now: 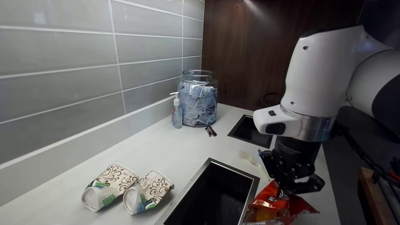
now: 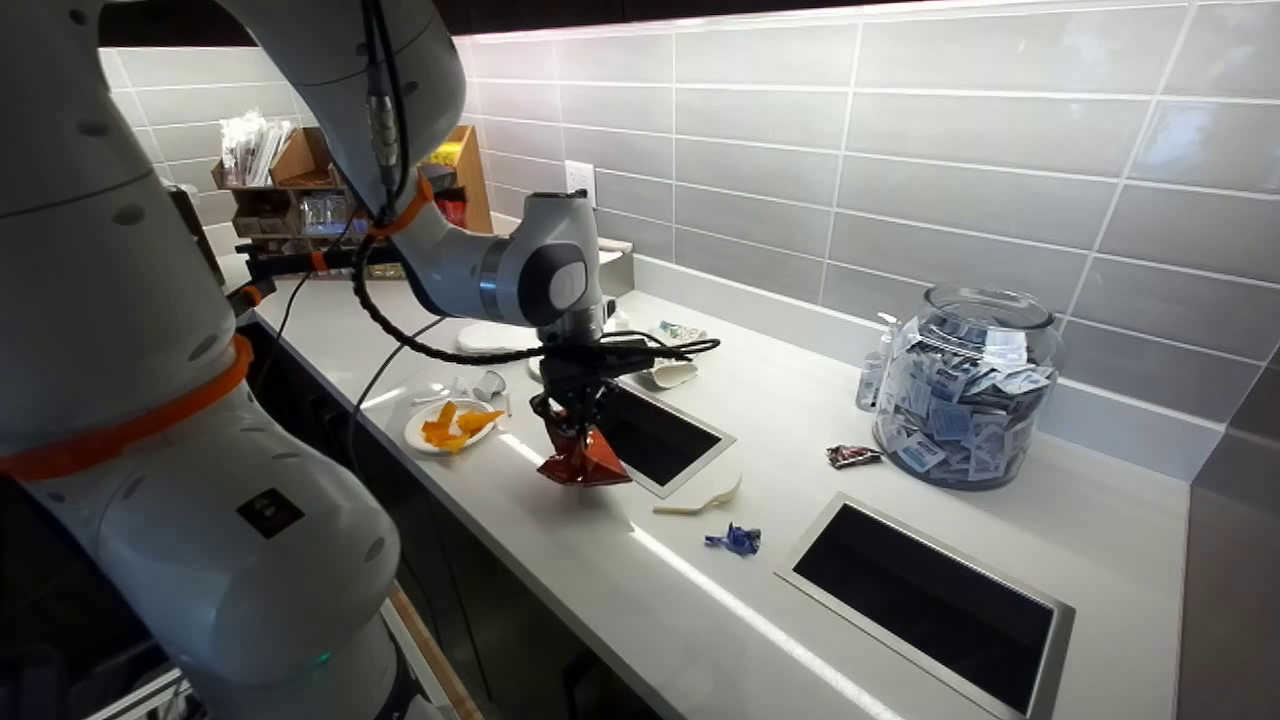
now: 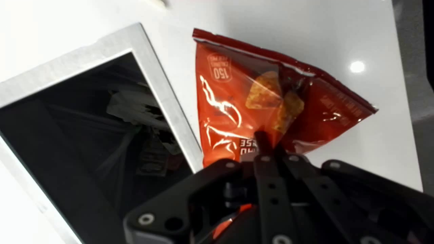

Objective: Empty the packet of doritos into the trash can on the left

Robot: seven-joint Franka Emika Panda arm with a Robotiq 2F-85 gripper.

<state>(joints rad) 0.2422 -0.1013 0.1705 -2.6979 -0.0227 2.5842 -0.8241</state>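
- Gripper point(image 3: 273, 145), bottom of the wrist view: clenched on the packet of doritos point(image 3: 223, 91), which creases at the grip in the upper middle.
- Trash can point(image 3: 165, 95), left of the same view: just beside the packet, crumpled litter point(image 3: 130, 105) dim inside.
- Fork point(image 1: 256, 164), right of centre in an exterior view: near the trash can's corner.
- Paper cups point(image 1: 112, 179), lower left there: two, crushed.
- Glass jar point(image 1: 198, 78), centre there: full of sachets point(image 1: 198, 103).
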